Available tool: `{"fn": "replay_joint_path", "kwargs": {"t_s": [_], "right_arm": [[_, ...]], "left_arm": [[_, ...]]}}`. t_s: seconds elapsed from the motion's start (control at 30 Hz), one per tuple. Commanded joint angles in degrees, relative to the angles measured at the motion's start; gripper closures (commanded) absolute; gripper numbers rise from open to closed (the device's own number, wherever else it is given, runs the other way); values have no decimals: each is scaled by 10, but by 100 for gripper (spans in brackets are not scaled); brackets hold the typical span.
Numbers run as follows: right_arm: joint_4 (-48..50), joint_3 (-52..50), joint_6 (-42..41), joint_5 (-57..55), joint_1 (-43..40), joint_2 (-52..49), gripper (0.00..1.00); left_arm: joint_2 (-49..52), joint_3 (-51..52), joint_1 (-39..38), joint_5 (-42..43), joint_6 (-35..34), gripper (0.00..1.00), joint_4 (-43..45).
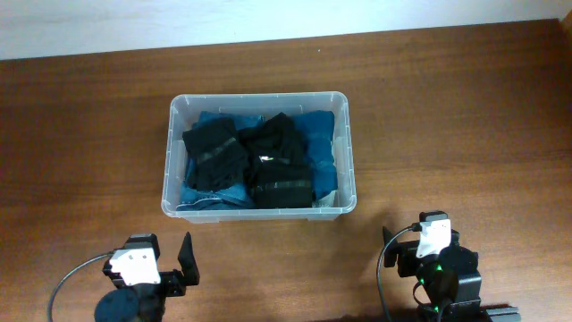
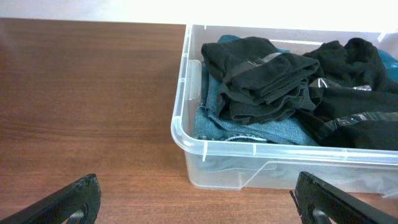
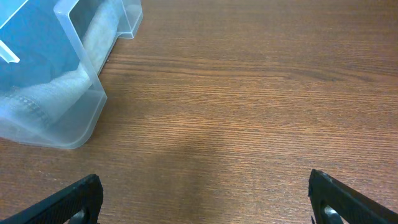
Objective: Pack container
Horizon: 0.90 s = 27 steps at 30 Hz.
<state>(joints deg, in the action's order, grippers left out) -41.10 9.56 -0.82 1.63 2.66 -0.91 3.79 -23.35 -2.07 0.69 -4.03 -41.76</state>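
The container (image 1: pixel 259 211) is a clear plastic bin in the middle of the wooden table. It holds folded black garments (image 1: pixel 255 154) lying on blue denim (image 1: pixel 317 134). In the left wrist view the container's near rim (image 2: pixel 186 134) is ahead and to the right, with the black garments (image 2: pixel 267 74) on the denim (image 2: pixel 249 127). My left gripper (image 1: pixel 154 246) (image 2: pixel 196 199) is open and empty, just short of the container's front left corner. My right gripper (image 1: pixel 431 234) (image 3: pixel 205 199) is open and empty over bare table. The container's corner (image 3: pixel 81 81) shows at the left of the right wrist view.
The wooden table (image 1: pixel 465 116) spreads on all sides of the container. A pale wall strip (image 1: pixel 268 18) runs along the far edge. Both arm bases sit at the near edge.
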Motion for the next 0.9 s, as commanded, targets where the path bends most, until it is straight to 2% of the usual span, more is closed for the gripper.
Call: {"fn": "replay_joint_path", "kwargs": {"t_s": [0.0,0.33,0.87], "right_arm": [[0,-3,0,3,-4,6,2],[0,-3,0,3,-4,6,1],[0,-3,0,3,-4,6,2]], "left_arm": [[-32,32,4,7,11,0,13],[-35,124,4,6,11,0,120],[-35,156,4,6,11,0,148]]}}
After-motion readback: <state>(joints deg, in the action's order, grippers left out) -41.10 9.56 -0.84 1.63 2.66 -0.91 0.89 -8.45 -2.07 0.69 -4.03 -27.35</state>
